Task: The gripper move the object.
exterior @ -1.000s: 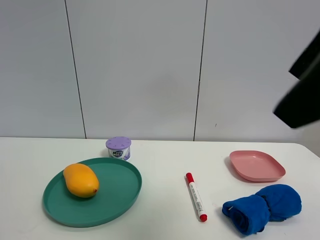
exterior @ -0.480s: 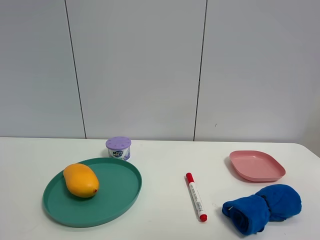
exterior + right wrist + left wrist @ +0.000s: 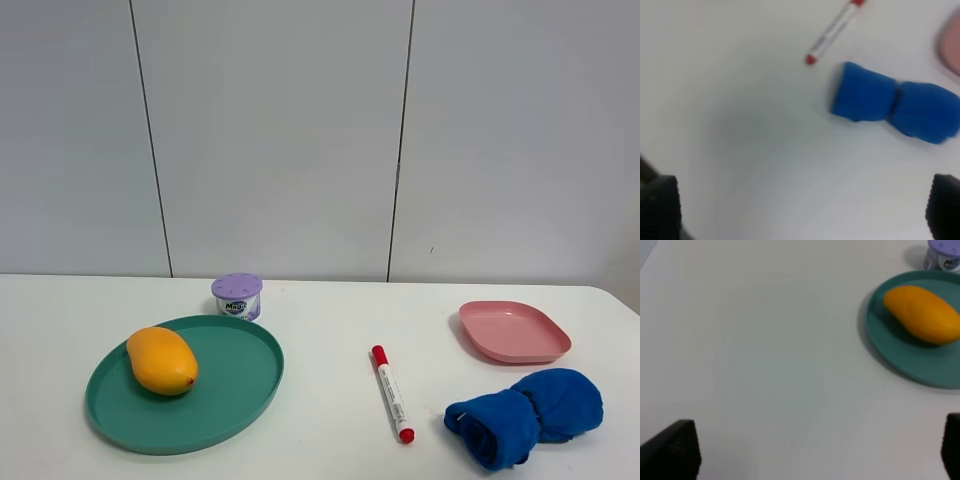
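The orange-yellow mango (image 3: 161, 360) with a small red tip lies on the left part of a round teal plate (image 3: 235, 390) at the left of the table. It also shows in the left wrist view (image 3: 923, 314), on the plate (image 3: 900, 357). My left gripper (image 3: 812, 447) is open and empty over bare table, well away from the mango. My right gripper (image 3: 801, 204) is open and empty, above the table near the blue rolled cloth (image 3: 892, 102). Neither arm shows in the exterior high view.
A purple-lidded small tub (image 3: 237, 295) stands just behind the teal plate. A red-capped white marker (image 3: 392, 392) lies mid-table. A pink square plate (image 3: 514, 331) sits at the right, with the blue cloth (image 3: 525, 416) in front of it.
A dark arm part seen at the upper right edge of the exterior view one second ago has left the frame. The objects on the table have not moved.
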